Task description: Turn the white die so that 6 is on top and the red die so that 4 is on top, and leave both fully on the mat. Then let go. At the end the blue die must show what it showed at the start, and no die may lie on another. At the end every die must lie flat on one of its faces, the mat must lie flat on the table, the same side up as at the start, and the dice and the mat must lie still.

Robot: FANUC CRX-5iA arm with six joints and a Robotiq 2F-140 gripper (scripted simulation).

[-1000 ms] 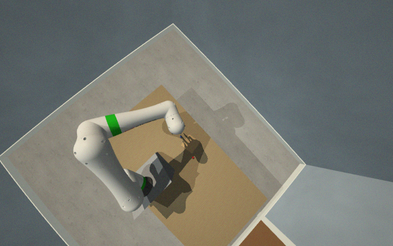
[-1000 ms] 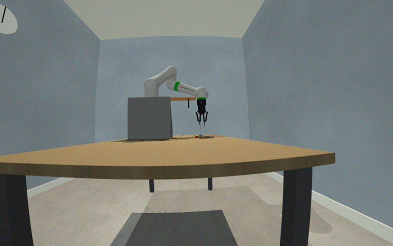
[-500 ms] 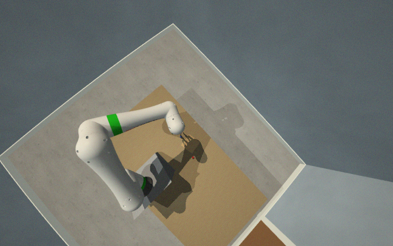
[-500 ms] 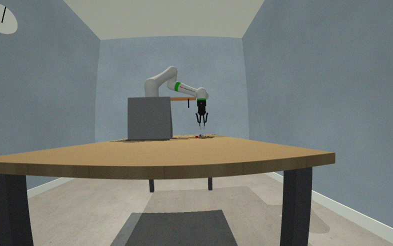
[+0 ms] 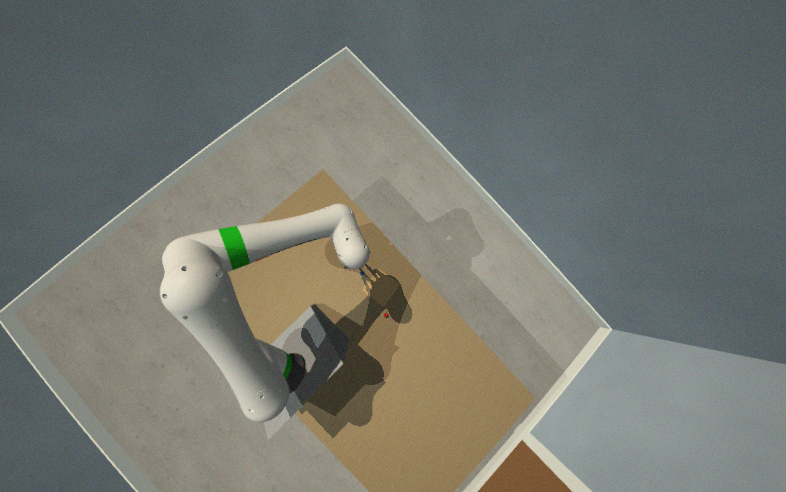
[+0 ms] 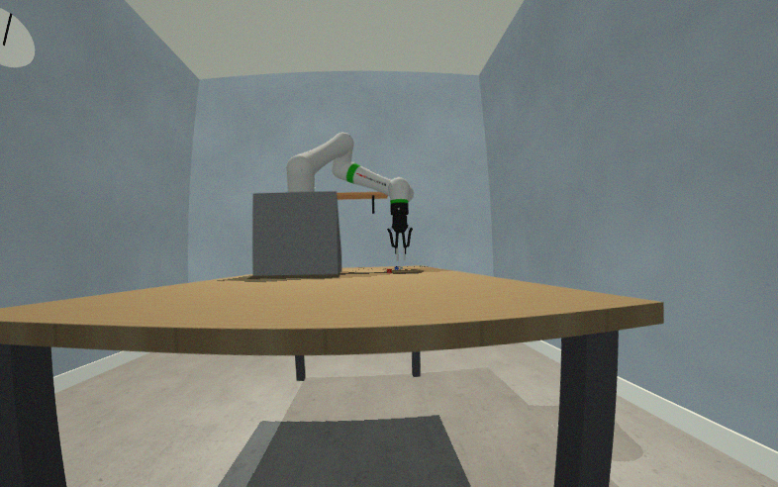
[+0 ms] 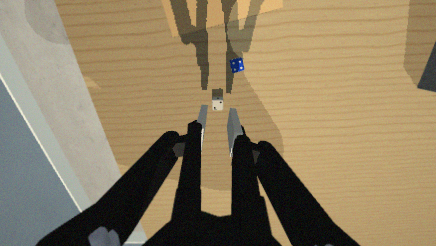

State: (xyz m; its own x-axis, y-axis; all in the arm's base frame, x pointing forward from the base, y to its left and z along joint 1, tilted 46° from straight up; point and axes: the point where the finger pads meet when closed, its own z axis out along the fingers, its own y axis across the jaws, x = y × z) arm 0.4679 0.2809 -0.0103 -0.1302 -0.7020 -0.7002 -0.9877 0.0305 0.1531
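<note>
"Grey floor (image 5: 237, 177) (image 6: 501, 436) (image 7: 37, 60) fills the left of the wrist view. What comes next?"

"The gripper (image 5: 373, 273) (image 6: 400, 257) (image 7: 217, 116). Its fingers are parted narrowly, nothing between them."

"And the white die?"

"On the wooden table (image 5: 445, 378) (image 6: 343, 302) (image 7: 340, 115), apart from the fingertips and nearly in line with their gap. The white die (image 7: 217, 104) has a shaded part and a lit part; I can't read its top number safely."

"How would it handle?"

"Light and stiff, I'd guess, with smooth faces that could slip under a high or corner grip. I'd take two opposite upright faces, squarely, at mid-height, and leave room to roll it."

"Right of that?"

"The blue die (image 5: 362, 273) (image 6: 397, 267) (image 7: 237, 65), near the white one, four pips up. A finger could nudge it, so I'd mind the clearance."

"And the red?"

"Outside the wrist view. In the top view the red die (image 5: 385, 315) lies right of the blue, too small to read. I'd expect the same hard little cube, gripped the same way."

"The mat?"

"I can't pick it out with certainty. Both turns seem still to be done; I'd judge a grasp on the white die comes first."
</note>
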